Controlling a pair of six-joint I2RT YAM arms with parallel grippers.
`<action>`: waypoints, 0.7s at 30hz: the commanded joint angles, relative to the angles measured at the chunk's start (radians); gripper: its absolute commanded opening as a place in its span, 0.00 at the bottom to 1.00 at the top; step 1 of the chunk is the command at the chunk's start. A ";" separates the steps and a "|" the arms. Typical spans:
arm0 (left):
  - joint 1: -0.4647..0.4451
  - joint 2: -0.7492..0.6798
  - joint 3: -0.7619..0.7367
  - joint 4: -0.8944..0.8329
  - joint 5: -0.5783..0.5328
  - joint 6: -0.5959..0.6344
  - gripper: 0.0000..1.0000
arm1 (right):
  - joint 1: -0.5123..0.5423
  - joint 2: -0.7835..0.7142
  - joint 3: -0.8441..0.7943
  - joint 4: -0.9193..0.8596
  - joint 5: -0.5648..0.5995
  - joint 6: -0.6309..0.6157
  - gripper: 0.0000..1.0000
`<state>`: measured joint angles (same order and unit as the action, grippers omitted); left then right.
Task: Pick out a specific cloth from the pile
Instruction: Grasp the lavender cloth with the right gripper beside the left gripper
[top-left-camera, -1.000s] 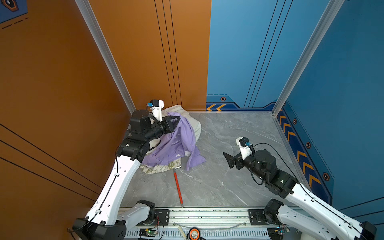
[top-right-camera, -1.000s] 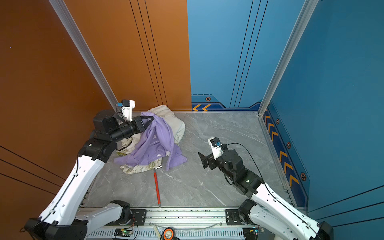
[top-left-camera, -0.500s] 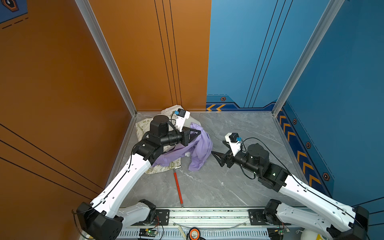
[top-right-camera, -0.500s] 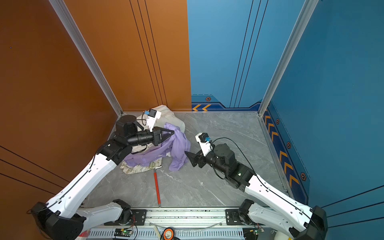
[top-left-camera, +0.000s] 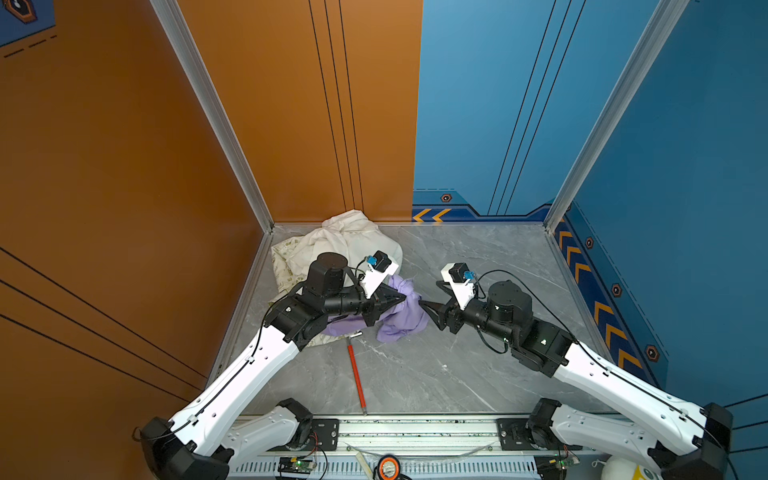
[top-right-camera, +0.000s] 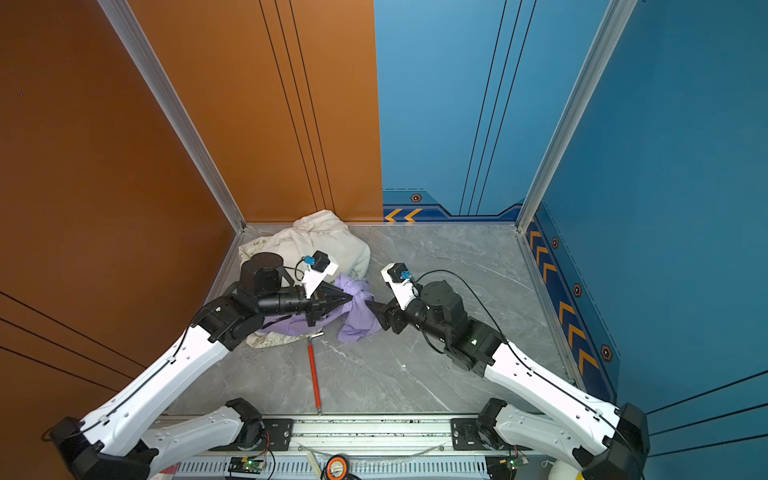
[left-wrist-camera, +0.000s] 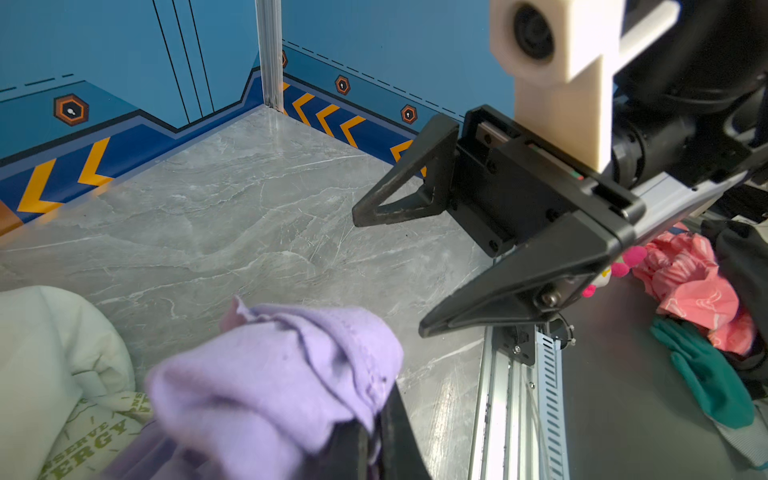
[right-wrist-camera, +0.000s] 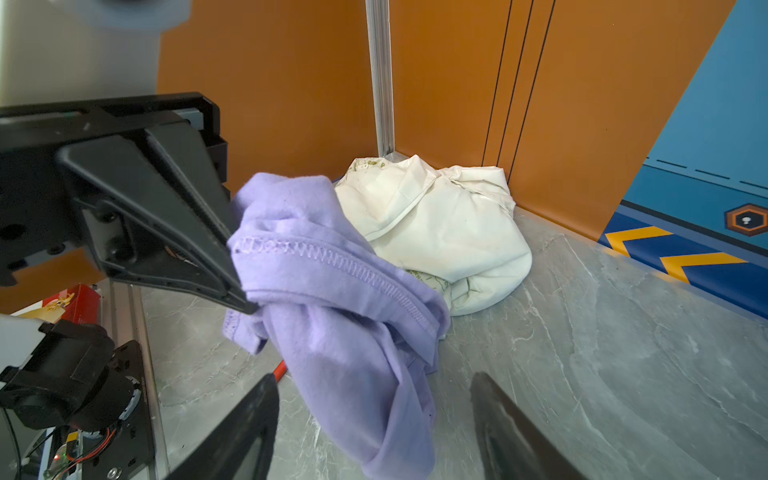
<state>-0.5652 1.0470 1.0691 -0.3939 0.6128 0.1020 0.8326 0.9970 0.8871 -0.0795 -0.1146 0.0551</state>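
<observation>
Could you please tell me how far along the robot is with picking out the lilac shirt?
Done: the left gripper is shut on the shirt, its top lifted beside the pile. In hand: the right gripper, fingers open, faces the hanging fold. Left: the shirt's tail lies on the pile under the left arm, not yet clear.

**Free room and obstacles about my grippers.**
The table (top-left-camera: 478, 365) is bare and passable at right and near-centre. The pile (top-left-camera: 345, 239) blocks the far-left corner. The cloth (top-left-camera: 409, 320) hangs from my clamped left gripper (top-left-camera: 400, 298), just ahead of my right gripper (right-wrist-camera: 374, 376), jaws parted. A red rod (top-left-camera: 356, 374) lies near-left. The orange wall (top-left-camera: 124, 187) shuts the left side, the blue wall (top-left-camera: 685, 166) the right.
</observation>
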 joint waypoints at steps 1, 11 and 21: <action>-0.020 -0.023 -0.025 -0.065 -0.039 0.182 0.00 | 0.008 -0.013 0.059 -0.138 -0.038 -0.079 0.67; -0.090 -0.054 -0.105 -0.093 -0.124 0.411 0.00 | 0.026 0.037 0.110 -0.224 -0.110 -0.135 0.59; -0.172 -0.074 -0.153 -0.110 -0.238 0.565 0.00 | 0.079 0.125 0.137 -0.301 -0.152 -0.277 0.62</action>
<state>-0.7246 0.9928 0.9249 -0.4950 0.4179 0.5972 0.9058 1.1107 0.9936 -0.3302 -0.2390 -0.1486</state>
